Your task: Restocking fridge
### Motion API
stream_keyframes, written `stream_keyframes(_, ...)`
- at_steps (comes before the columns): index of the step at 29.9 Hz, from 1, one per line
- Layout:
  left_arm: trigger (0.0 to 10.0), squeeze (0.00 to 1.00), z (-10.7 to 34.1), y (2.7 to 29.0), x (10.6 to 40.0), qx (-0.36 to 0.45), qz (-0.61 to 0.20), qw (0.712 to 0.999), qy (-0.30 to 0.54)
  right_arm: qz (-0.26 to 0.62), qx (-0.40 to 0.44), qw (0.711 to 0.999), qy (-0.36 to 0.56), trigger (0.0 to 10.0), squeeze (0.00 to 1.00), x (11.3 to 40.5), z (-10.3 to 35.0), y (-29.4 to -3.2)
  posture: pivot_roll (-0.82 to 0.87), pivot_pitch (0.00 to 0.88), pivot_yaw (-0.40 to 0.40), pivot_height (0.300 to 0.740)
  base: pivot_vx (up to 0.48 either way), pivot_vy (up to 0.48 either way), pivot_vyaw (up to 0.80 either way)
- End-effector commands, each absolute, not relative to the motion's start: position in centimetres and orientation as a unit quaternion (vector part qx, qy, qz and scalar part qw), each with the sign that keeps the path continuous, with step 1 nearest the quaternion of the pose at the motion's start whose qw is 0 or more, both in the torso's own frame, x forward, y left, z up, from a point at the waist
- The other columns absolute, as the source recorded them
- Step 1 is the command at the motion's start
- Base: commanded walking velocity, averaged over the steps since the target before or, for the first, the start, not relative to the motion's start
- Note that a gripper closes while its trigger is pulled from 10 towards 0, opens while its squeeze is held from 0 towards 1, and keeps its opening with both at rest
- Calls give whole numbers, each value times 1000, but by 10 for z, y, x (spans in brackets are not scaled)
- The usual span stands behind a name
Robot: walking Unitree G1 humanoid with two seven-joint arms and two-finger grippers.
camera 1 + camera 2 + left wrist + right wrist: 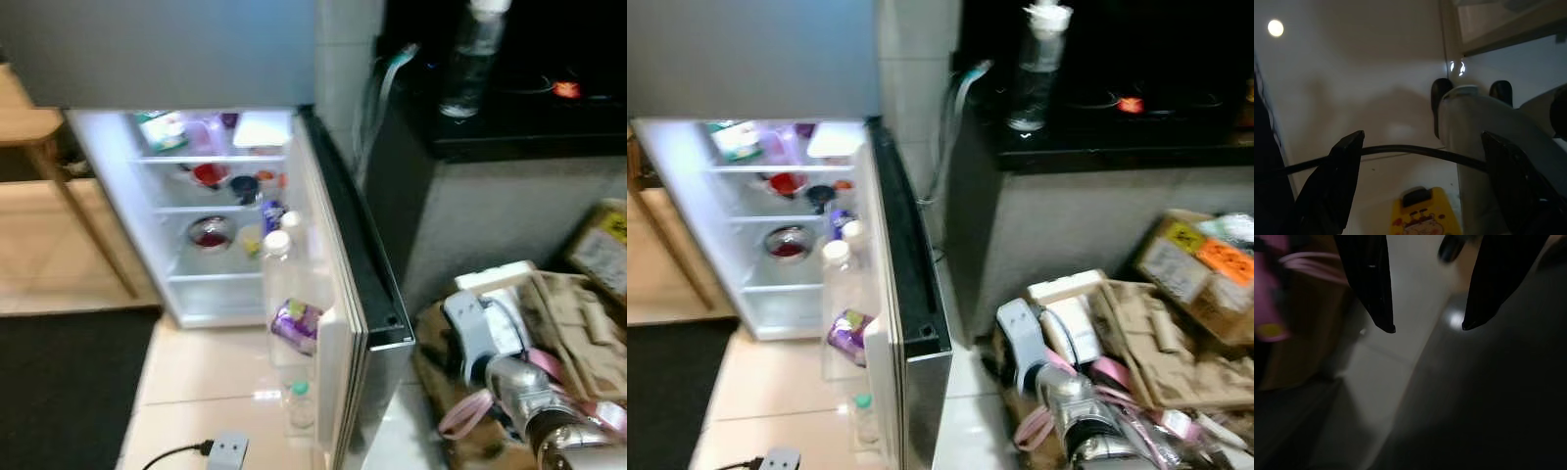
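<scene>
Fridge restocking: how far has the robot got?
The fridge door is open, and bowls and bottles already sit inside. Both tools, the left tool and the right tool, are open and empty. A bottle on the dark counter may still need fetching.

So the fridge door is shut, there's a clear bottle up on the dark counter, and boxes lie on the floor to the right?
Not quite: the fridge door stands open, its lit shelves plain in the left eye view. The clear bottle on the dark counter and the boxes are as you say.
</scene>
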State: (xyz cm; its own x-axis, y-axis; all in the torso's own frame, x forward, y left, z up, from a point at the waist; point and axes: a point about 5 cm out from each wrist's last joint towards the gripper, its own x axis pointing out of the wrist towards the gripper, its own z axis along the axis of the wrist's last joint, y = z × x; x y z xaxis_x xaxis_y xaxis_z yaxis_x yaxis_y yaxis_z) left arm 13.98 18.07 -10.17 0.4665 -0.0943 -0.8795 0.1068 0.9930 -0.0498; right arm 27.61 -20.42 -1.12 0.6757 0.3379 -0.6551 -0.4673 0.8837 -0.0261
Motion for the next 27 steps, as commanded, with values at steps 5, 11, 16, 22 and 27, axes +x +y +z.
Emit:
stream_keyframes(5, 10000, 0, -104, 181, 133, 6, -57, 849, 525, 187, -92, 881, 424, 10000, 0, 236, -45, -211, -144, 0, -11, 740, 0, 0, 777)
stream_keyframes(11, 10000, 0, -104, 182, 133, 9, -58, 849, 526, 157, -88, 868, 463, 10000, 0, 212, -62, -213, -142, 0, -7, 740, 0, 0, 775)
stream_keyframes(16, 10000, 0, -104, 183, 133, 12, -59, 849, 525, 150, -90, 851, 495, 10000, 0, 194, -72, -215, -143, 0, -8, 740, 0, 0, 775)
stream_keyframes(22, 10000, 0, -104, 184, 133, 12, -59, 849, 525, 144, -92, 840, 515, 10000, 0, 181, -78, -218, -141, 0, -10, 740, 0, 0, 775)
stream_keyframes(27, 10000, 0, -104, 183, 132, 11, -58, 849, 525, 137, -94, 842, 514, 10000, 0, 180, -79, -219, -142, 0, -10, 740, 0, 0, 627)
